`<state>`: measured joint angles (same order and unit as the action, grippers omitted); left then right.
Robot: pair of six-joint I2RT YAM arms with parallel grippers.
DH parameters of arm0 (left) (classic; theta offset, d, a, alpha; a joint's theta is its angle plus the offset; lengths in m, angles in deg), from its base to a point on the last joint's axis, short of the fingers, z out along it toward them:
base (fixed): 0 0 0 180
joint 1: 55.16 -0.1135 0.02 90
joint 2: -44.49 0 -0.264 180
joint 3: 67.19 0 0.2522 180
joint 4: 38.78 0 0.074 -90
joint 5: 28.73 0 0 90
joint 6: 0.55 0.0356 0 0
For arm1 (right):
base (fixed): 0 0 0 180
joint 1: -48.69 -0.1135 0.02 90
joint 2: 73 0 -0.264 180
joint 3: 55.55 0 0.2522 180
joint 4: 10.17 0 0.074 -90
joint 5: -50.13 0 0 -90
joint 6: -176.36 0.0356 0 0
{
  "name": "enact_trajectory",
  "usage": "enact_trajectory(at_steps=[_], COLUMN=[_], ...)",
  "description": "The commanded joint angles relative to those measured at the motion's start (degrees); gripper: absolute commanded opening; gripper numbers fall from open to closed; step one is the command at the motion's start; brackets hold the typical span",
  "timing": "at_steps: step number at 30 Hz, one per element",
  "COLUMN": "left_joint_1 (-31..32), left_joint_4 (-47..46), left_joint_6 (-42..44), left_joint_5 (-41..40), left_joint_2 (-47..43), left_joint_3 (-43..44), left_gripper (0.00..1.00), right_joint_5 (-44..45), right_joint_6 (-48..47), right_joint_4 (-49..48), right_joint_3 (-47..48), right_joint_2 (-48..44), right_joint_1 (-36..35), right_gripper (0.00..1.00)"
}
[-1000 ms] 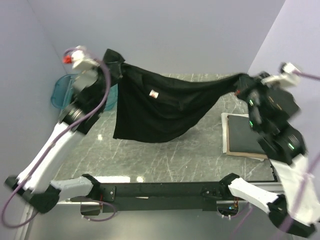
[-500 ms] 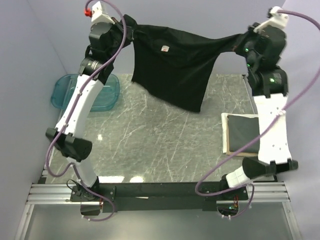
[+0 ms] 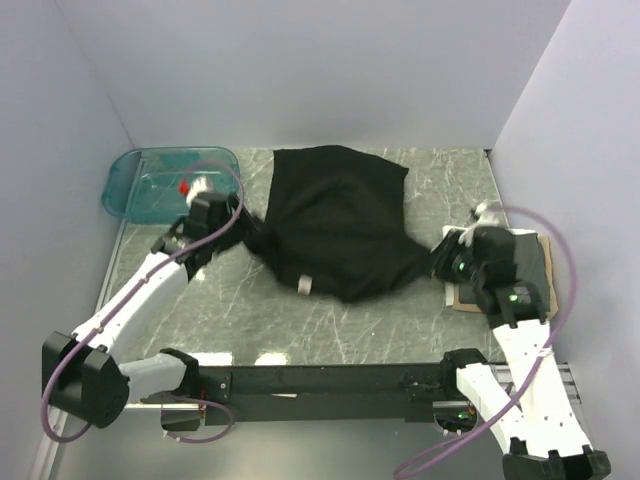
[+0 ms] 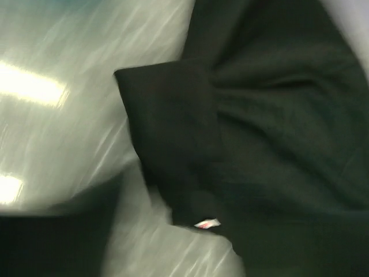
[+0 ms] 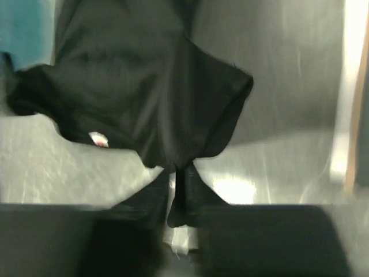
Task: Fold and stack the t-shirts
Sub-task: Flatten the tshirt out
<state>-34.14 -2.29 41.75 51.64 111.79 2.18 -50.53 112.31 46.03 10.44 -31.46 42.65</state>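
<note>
A black soft cloth t-shirt (image 4: pixel 277 127) lies rumpled over the right of the frame on a grey marbled tabletop (image 4: pixel 63 121), which is blurred and streaked with glare. A squarish flap (image 4: pixel 167 130), perhaps a sleeve, juts left. A small white-and-red tag (image 4: pixel 206 223) shows at its lower edge.

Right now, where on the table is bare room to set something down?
Widest: the near strip of table between the black t-shirt and the arm bases. Smaller: the back right corner, behind the board. Crowded: around the left gripper by the teal tub, and the right gripper by the board.
</note>
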Motion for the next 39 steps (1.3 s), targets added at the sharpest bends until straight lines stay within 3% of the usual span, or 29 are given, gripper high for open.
enact_trajectory(at_steps=[1, 2, 4, 8, 11, 16, 19, 21, 24, 32, 39], left_joint_1=[2.6, 4.1, 5.5, 7.4, 7.9, 9.4, 11.7, 13.0, 13.3, 13.9, 13.9], left_joint_4=[8.5, 9.4, 8.1, 9.4, 7.7, 1.4, -4.6, -8.7, -11.2, -15.5, -12.6], left_joint_6=[-7.6, -8.2, -7.7, -8.3, -7.7, -7.3, -7.1, -7.0, -7.9, -9.2, -8.0], left_joint_5=[-8.6, -8.7, -8.7, -9.5, -8.2, -3.0, 0.4, 1.5, 2.4, 3.5, 1.5], left_joint_2=[-8.3, -9.6, -12.6, -14.0, -13.2, -6.9, -2.1, 0.4, 4.3, 10.9, 19.7], left_joint_3=[-3.8, -4.5, -6.1, -6.1, -7.8, -11.2, -12.2, -12.9, -13.7, -14.2, -8.7], left_gripper=[0.99, 0.99, 0.99, 0.99, 1.0, 0.99, 0.99, 0.99, 0.99, 0.99, 0.99], right_joint_5=[-2.9, -1.6, 0.5, 2.0, 2.1, -2.0, 1.3, 7.6, 9.9, 9.8, 7.6], right_joint_6=[3.2, 3.7, 3.7, 3.0, 3.3, 3.3, 3.3, 4.0, 2.4, -2.5, -1.8], right_joint_4=[5.3, 6.9, 7.4, 4.4, 0.1, -9.1, -13.6, -16.8, -20.0, -14.5, -12.3], right_joint_3=[-7.9, -8.8, -8.8, -8.0, -7.6, -8.0, -6.3, -4.4, 2.9, 32.0, 42.0], right_joint_2=[-6.2, -7.1, -7.4, -6.2, -4.1, 1.8, 9.2, 16.9, 30.1, 66.0, 78.1], right_joint_1=[0.0, 0.0, -0.1, 0.0, -0.1, -1.0, -5.1, -9.1, -11.2, -11.1, -11.1], right_gripper=[0.4, 0.53, 0.66, 0.75, 0.75, 0.79, 0.81, 0.81, 0.82, 0.85, 0.86])
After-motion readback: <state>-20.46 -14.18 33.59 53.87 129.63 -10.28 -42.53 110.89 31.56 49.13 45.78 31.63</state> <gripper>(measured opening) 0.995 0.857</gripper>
